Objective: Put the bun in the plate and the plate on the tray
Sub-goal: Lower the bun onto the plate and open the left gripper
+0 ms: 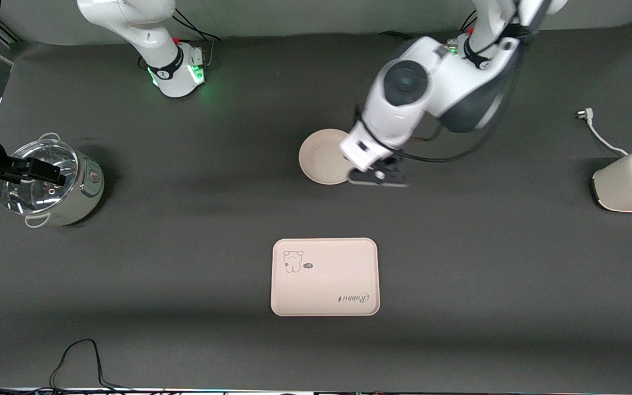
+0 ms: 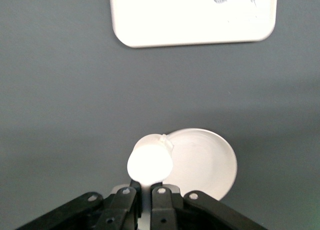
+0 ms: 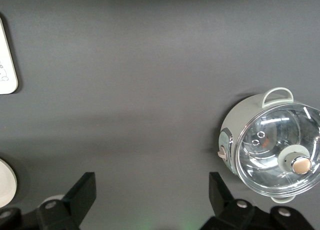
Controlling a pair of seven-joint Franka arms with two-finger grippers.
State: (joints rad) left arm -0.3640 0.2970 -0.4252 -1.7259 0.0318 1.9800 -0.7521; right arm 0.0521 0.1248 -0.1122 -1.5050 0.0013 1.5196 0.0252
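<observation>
Covering the table [image 1: 184, 263], dark cloth

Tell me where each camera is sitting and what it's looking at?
Front view: high above the table, facing both arms; shows the plate, tray, pot, toaster, left gripper.
Left wrist view: on the left arm, looking down past its own fingers, shut on the bun, by the plate.
Right wrist view: on the right arm, its right gripper open, above the pot.
Shared: all three show the tray.
</observation>
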